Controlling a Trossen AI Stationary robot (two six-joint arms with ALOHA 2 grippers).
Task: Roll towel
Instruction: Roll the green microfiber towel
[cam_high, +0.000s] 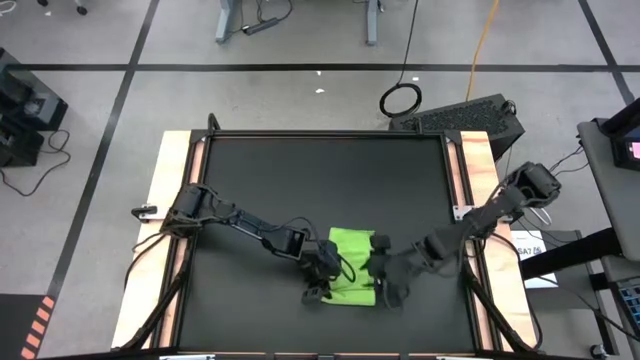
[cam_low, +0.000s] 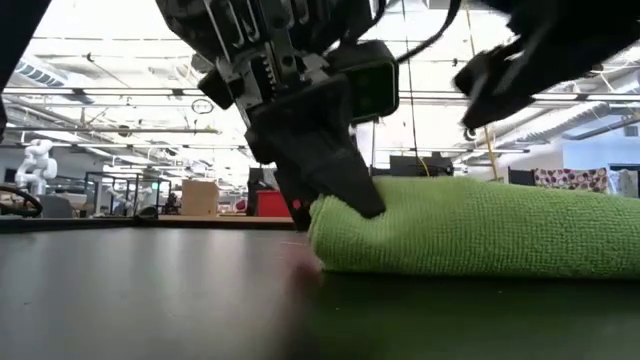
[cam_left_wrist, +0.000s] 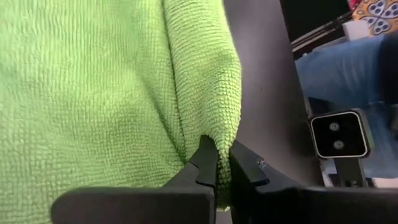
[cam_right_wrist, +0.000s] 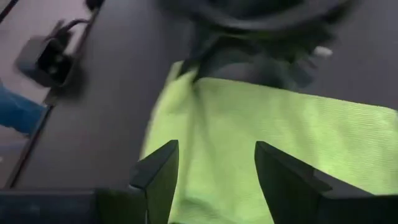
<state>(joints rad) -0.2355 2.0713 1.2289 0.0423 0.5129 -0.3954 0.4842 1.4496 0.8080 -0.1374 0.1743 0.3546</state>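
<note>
Lime-green cloth sat near the front middle of the dark surface, between our two arms. On the left, we had the left claw down on the towel, its tips pressed together on a folded edge of the fabric; the left wrist view showed the cloth pinched right between them. From table height, that same claw met the rounded near end of the towel, which looked already doubled or partly rolled, though we could not tell how many turns it had.

Further right, we held the right claw over the towel's other side with its fingers spread apart and nothing between them.

We judged the roll only begun. Our worry was unevenness: only one side was held, so if the left claw turned or pulled, the free right side could lag and the roll skew or spring open. The pinch was also on a thin fold, which soft fabric could slide out of.
</note>
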